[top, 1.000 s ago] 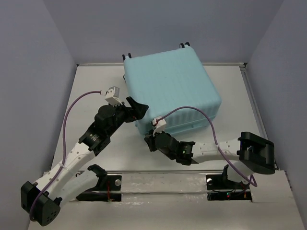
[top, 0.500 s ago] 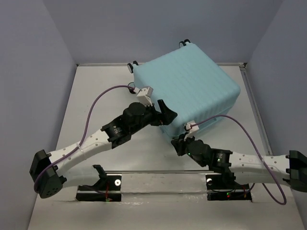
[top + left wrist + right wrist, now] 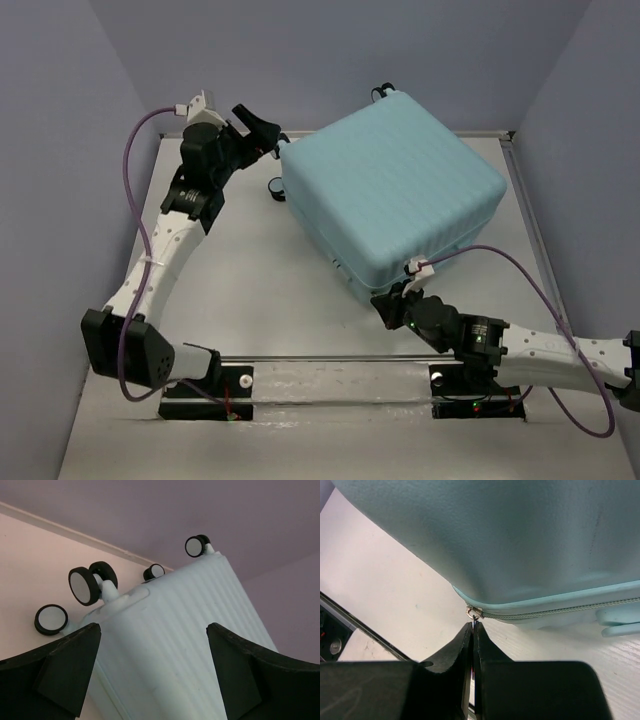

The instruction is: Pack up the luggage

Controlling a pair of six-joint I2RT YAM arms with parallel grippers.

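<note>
The luggage (image 3: pixel 395 190) is a pale aqua ribbed hard-shell suitcase lying closed and turned at an angle on the table. Its caster wheels (image 3: pixel 90 584) show at the far left corner. My left gripper (image 3: pixel 262 135) is open, raised near the wheel end, with the ribbed shell (image 3: pixel 165 645) seen between its fingers (image 3: pixel 65 670). My right gripper (image 3: pixel 385 300) is at the suitcase's near corner, shut on the metal zipper pull (image 3: pixel 474 614) of the zipper line (image 3: pixel 560 610).
Grey walls stand close on the left, right and back. A raised white ledge (image 3: pixel 350 370) with the arm bases runs along the near edge. Purple cables (image 3: pixel 500 262) loop from both wrists.
The left arm has swung from the suitcase's near-left side up to its far-left wheel corner. The suitcase has rotated. The right gripper stayed at the near corner, following it rightward.
</note>
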